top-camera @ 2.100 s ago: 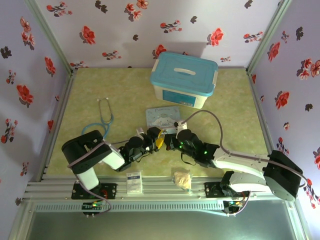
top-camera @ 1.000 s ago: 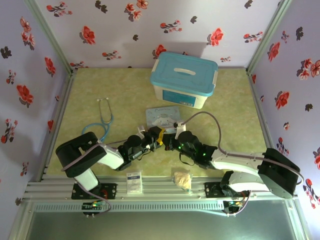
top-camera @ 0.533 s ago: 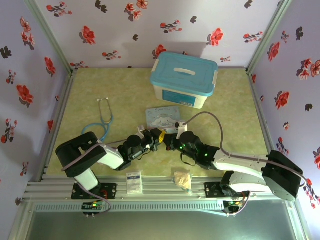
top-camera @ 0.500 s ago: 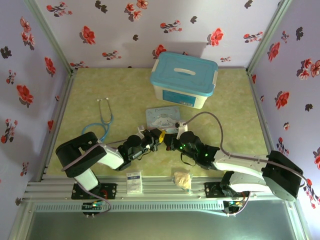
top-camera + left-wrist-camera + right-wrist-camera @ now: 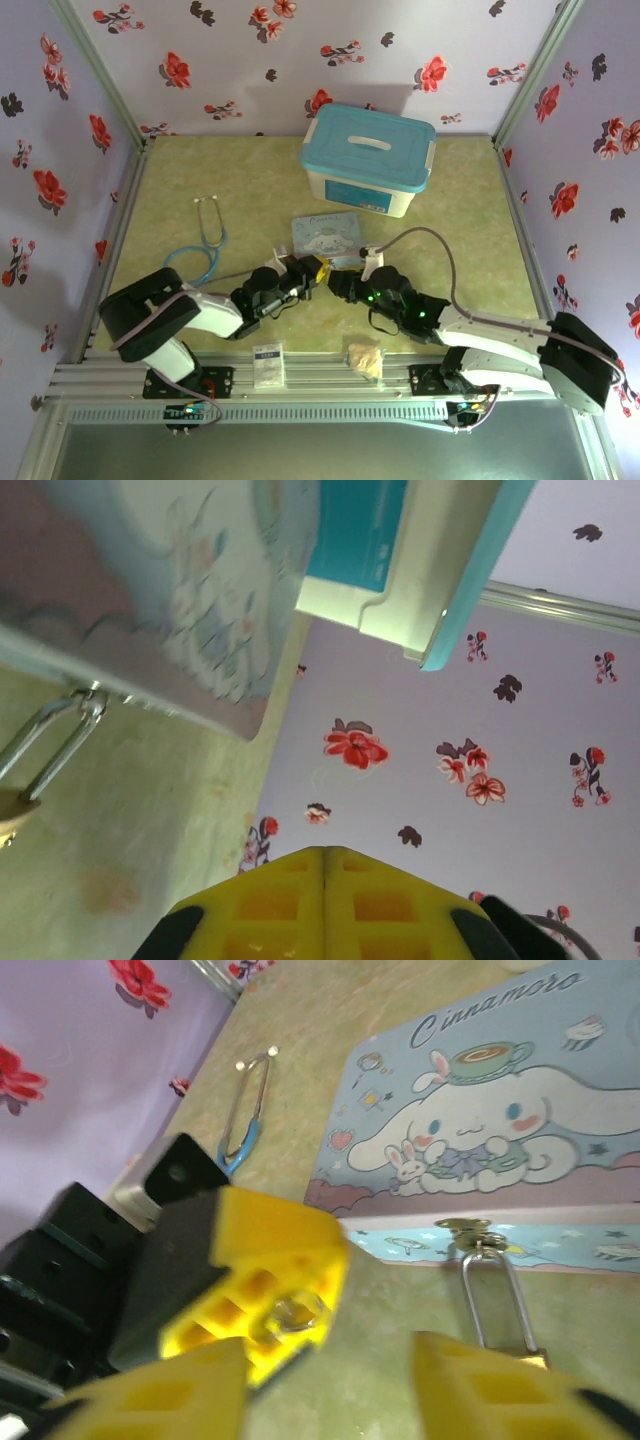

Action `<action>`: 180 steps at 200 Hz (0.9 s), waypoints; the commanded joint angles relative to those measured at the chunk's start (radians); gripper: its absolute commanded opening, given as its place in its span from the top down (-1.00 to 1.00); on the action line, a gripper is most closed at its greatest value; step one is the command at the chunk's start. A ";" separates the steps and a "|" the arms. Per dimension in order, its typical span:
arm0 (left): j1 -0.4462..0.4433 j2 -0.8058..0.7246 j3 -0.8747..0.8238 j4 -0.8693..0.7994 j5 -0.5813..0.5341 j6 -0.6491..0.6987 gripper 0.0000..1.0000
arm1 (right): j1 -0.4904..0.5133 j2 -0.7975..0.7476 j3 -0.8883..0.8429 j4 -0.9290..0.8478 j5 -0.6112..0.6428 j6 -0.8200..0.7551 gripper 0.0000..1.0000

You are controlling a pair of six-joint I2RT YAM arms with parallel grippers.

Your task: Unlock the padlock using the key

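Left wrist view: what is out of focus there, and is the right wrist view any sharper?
In the left wrist view the pale-blue cartoon tin is heavily blurred, though the brass padlock's silver shackle and flowered wall are readable; in the right wrist view the tin print is crisp and the yellow-fingered right gripper is soft.

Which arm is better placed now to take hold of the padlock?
Right, I think. The right pincer is open, with the padlock hanging from the tin just ahead of its fingers. The left pincer is shut, and the padlock lies off to its side.
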 commanded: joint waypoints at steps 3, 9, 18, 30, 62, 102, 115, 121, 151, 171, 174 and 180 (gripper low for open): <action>0.029 -0.166 0.082 -0.291 0.015 0.294 1.00 | -0.092 -0.112 -0.051 0.011 -0.130 0.035 -0.58; 0.034 -0.212 0.119 -0.395 0.025 0.371 1.00 | -0.123 -0.137 -0.062 0.021 -0.177 0.043 -0.60; 0.036 -0.272 0.180 -0.551 0.033 0.497 1.00 | -0.170 -0.172 -0.076 0.050 -0.244 0.059 -0.62; 0.035 -0.324 0.261 -0.704 0.054 0.659 1.00 | -0.224 -0.207 -0.103 0.133 -0.341 0.079 -0.62; 0.040 -0.373 0.391 -0.848 0.183 0.905 1.00 | -0.263 -0.223 -0.077 0.326 -0.564 0.051 -0.59; 0.038 -0.409 0.436 -0.854 0.275 1.006 1.00 | -0.263 -0.172 -0.050 0.556 -0.676 0.064 -0.42; 0.038 -0.430 0.434 -0.834 0.280 1.012 1.00 | -0.263 -0.154 -0.037 0.584 -0.692 0.068 -0.38; 0.037 -0.437 0.432 -0.819 0.287 1.012 1.00 | -0.263 -0.144 -0.032 0.588 -0.696 0.069 -0.36; 0.028 -0.462 0.423 -0.760 0.306 1.005 1.00 | -0.263 -0.091 -0.011 0.646 -0.720 0.081 -0.16; 0.026 -0.474 0.408 -0.721 0.306 0.982 1.00 | -0.263 -0.062 0.002 0.692 -0.740 0.102 -0.04; 0.026 -0.474 0.407 -0.718 0.305 0.978 1.00 | -0.263 -0.059 0.003 0.694 -0.743 0.102 -0.03; 0.028 -0.474 0.409 -0.715 0.305 0.973 1.00 | -0.262 -0.052 0.007 0.695 -0.749 0.104 -0.02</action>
